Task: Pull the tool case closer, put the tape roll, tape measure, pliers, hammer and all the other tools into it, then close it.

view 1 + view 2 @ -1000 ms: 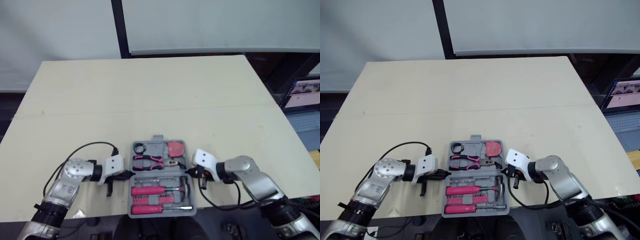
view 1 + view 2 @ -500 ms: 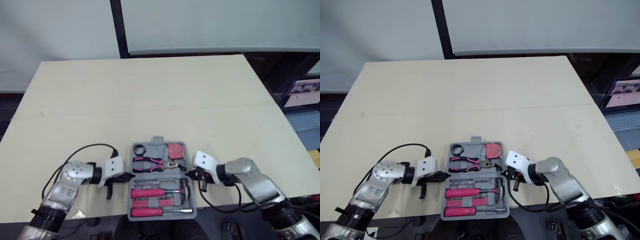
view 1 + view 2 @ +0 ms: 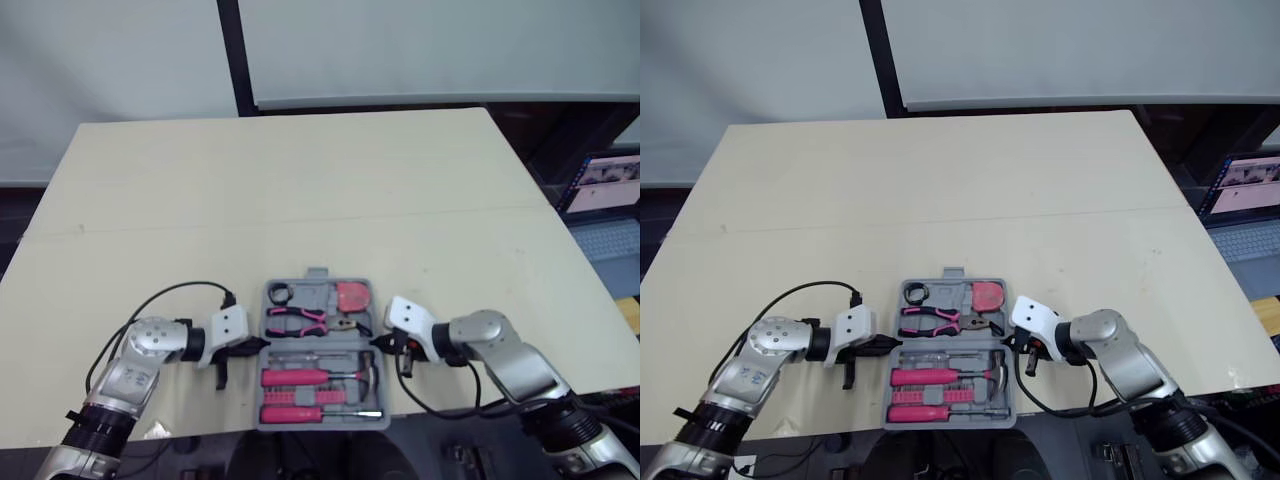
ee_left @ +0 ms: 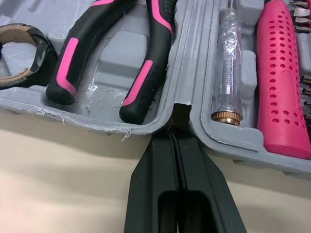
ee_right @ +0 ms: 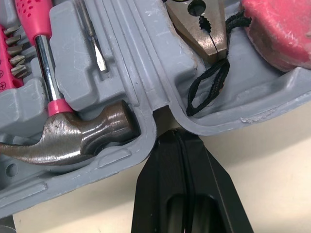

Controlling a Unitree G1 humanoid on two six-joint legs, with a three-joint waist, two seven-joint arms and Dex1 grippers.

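Note:
The grey tool case [image 3: 317,275] lies open at the table's front edge. Its far half holds the tape roll [image 3: 279,294], pliers [image 3: 295,320] and pink tape measure [image 3: 351,296]. In the near half sit the hammer [image 3: 370,376] and pink screwdrivers [image 3: 295,378]. My left gripper [image 3: 258,346] is shut, its tip [image 4: 176,130] pressed into the hinge notch on the case's left side. At the right-side notch my right gripper [image 3: 378,343] is also shut, its tip [image 5: 171,132] close to the hammer head [image 5: 82,136].
The case's near rim [image 3: 325,425] reaches the table's front edge. The tan table [image 3: 300,190] stretches far beyond the case. A screen [image 3: 605,180] stands off the table's right side.
The view shifted slightly. The case's near half looks a little shorter than before, as if tipped up a bit. Both grippers stay at the hinge notches.

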